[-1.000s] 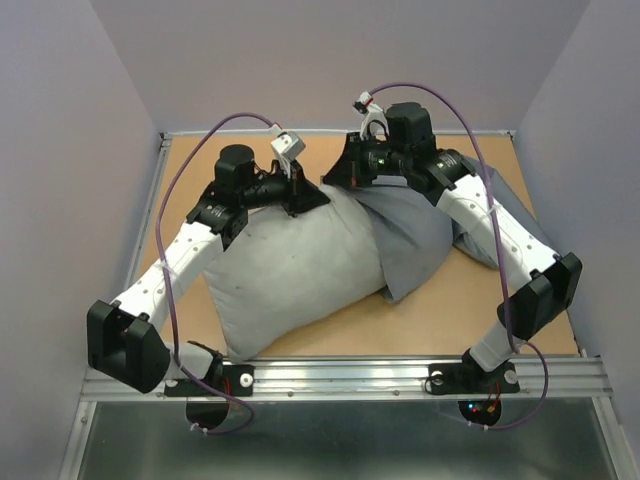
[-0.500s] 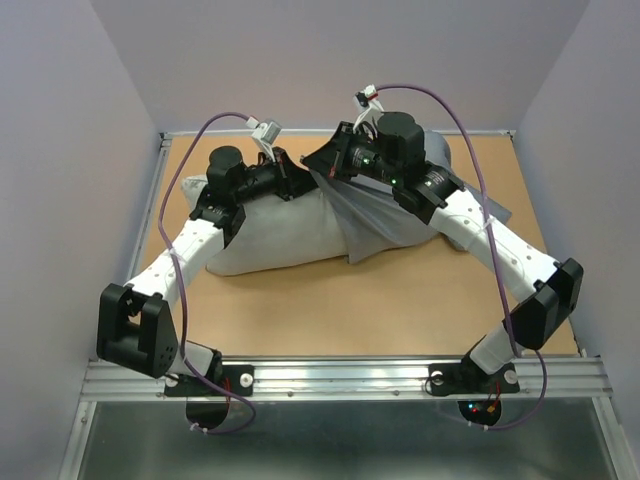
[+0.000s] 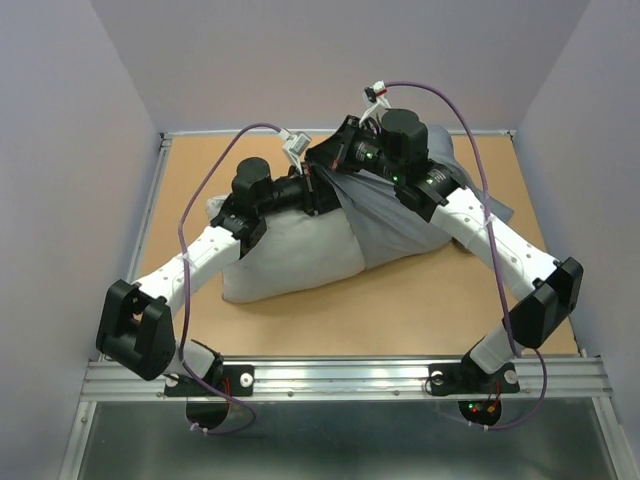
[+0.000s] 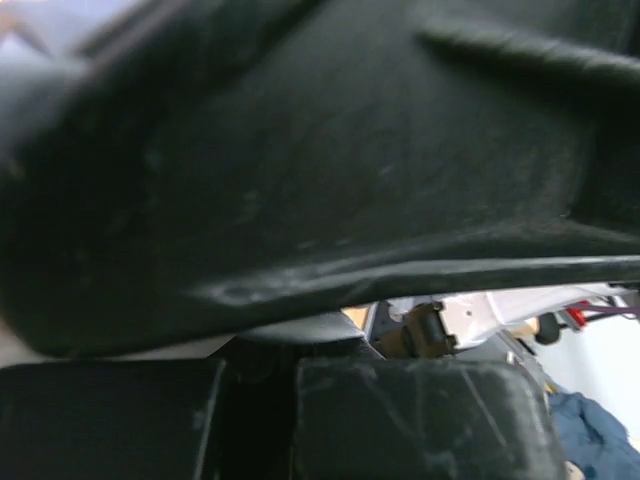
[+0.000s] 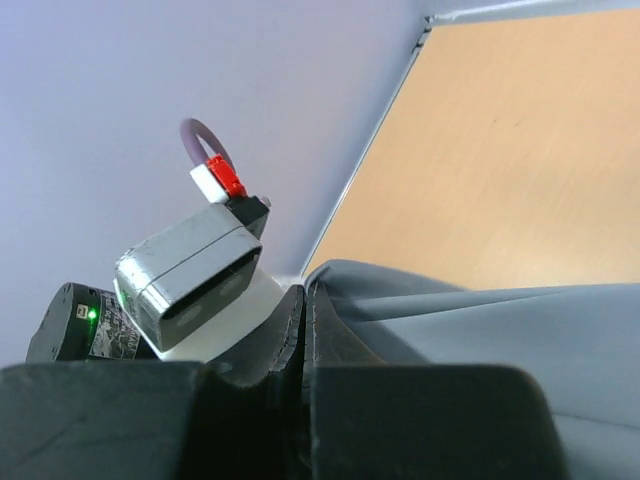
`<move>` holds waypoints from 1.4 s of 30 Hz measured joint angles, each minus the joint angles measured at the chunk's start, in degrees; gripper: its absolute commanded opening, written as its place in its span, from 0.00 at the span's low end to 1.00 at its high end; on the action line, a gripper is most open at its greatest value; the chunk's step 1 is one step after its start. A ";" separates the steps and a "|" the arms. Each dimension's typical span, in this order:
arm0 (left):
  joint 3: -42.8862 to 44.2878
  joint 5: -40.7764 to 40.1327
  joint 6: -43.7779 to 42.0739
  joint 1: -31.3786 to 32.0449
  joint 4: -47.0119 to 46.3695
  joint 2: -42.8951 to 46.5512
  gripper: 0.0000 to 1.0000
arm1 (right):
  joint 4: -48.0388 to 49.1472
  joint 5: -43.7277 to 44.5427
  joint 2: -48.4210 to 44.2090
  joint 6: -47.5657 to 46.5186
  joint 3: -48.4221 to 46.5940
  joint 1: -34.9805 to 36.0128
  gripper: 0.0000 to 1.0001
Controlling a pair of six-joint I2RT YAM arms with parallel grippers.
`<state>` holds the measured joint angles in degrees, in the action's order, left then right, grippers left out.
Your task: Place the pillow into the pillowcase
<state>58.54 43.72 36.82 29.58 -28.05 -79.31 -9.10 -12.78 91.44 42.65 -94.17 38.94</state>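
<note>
Lilac walls (image 3: 90, 150) close in three sides of a brown table (image 3: 400, 310), with a metal rail (image 3: 350, 375) along its near edge where both arms are bolted.

The pillow (image 3: 285, 260) is the biggest thing on the board. It lies plump and off-white, spreading from just below the left gripper (image 3: 322, 195) toward the near left. The blue-grey pillowcase (image 3: 400, 215) hangs from the right gripper (image 3: 322, 165) and runs away to that gripper's right, draped over the pillow's right end. Whether that end is inside the sack or only under it cannot be told.

The two grippers meet above the far edge of the pillow, nearly touching, right above left. The left arm's wrist lies across the pillow's upper left part. A purple cable (image 3: 215, 160) loops over each arm.

In the right wrist view, the right gripper's fingers are pressed together on a raised fold of the pillowcase. The left wrist camera (image 5: 190, 270), a grey box, sits just beside them on the left, with bare board beyond.

The left wrist view is almost wholly blocked by a dark casing (image 4: 300, 180) close in front of the fingers. The left gripper's fingers are pressed together, but whether cloth is caught between them cannot be told.
</note>
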 measured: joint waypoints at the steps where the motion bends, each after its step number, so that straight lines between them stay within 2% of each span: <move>1: 0.24 -0.02 0.44 0.42 -0.04 0.00 0.00 | -0.04 0.50 -0.59 -0.09 -0.02 0.02 0.01; 5: 0.55 0.83 3.98 -0.96 -1.73 -0.09 0.00 | 0.15 3.61 -0.37 -1.60 -0.52 0.09 0.01; 8: 0.63 1.25 5.46 -4.76 -3.61 -1.40 0.00 | 1.27 5.73 1.81 -3.74 -0.81 0.09 0.00; 12: 0.63 -0.22 2.03 -11.43 -3.21 -6.10 0.00 | 4.42 7.21 7.41 -7.19 -0.81 0.09 0.01; 13: 0.68 -1.51 -0.63 -13.20 -1.73 -7.61 0.05 | 4.81 7.26 8.44 -7.67 -0.81 0.11 0.01; 14: 0.68 -2.51 -2.54 -14.36 -0.26 -9.03 0.22 | 5.38 7.26 10.58 -8.44 -0.81 0.11 0.00; 16: 1.25 -4.66 -7.39 -16.98 3.04 -11.85 0.41 | 6.99 7.26 14.99 -10.21 -0.81 0.11 0.00; 19: 3.02 -6.91 -16.70 -21.00 10.47 -15.28 0.62 | 8.31 7.02 20.61 -12.07 -1.05 0.11 0.01; 20: 3.04 -7.41 -19.74 -22.16 13.05 -15.23 0.78 | 8.33 6.97 21.75 -12.44 -1.16 0.11 0.01; 21: 3.10 -7.48 -22.16 -22.84 14.99 -14.84 0.87 | 8.39 6.95 23.19 -13.11 -1.40 0.11 0.04; 24: 3.41 -9.33 -31.04 -26.29 21.84 -11.21 0.99 | 8.55 6.80 25.27 -14.69 -3.52 0.11 0.36; 25: 3.67 -10.16 -33.77 -26.99 23.74 -9.68 0.99 | 8.85 6.69 26.18 -15.78 -5.62 0.11 0.57; 27: 5.60 -12.33 -39.82 -27.87 29.31 -5.88 0.99 | 9.79 6.05 27.21 -17.22 -9.46 -0.37 0.76; 28: 7.67 -13.35 -43.23 -27.80 33.11 -3.30 0.99 | 10.01 5.84 27.34 -17.40 -10.60 -0.50 0.80; 30: 10.73 -14.64 -49.96 -27.10 39.08 0.33 0.99 | 10.23 5.20 26.49 -19.21 -12.11 -1.05 0.87; 32: 11.87 -15.96 -56.50 -25.07 43.80 5.03 0.99 | 9.35 5.11 23.98 -20.33 -11.65 -1.86 0.88; 34: 10.62 -17.29 -60.96 -21.75 47.30 9.05 0.99 | 8.41 5.29 17.42 -21.73 -7.06 -2.80 0.88; 36: 5.79 -19.02 -66.66 -13.64 51.06 15.63 0.99 | 6.75 5.60 8.31 -22.27 1.14 -3.41 0.88; 38: 0.68 -20.28 -70.49 -4.70 54.03 20.57 0.99 | 3.69 6.45 -5.42 -22.43 10.47 -4.20 0.88; 42: -4.79 -25.42 -72.43 10.54 60.39 23.37 0.99 | -1.27 8.39 -20.90 -21.90 17.46 -3.98 0.87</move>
<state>53.76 18.31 -35.62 40.12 32.34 -55.94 -10.37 -4.38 70.54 20.75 -76.71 34.96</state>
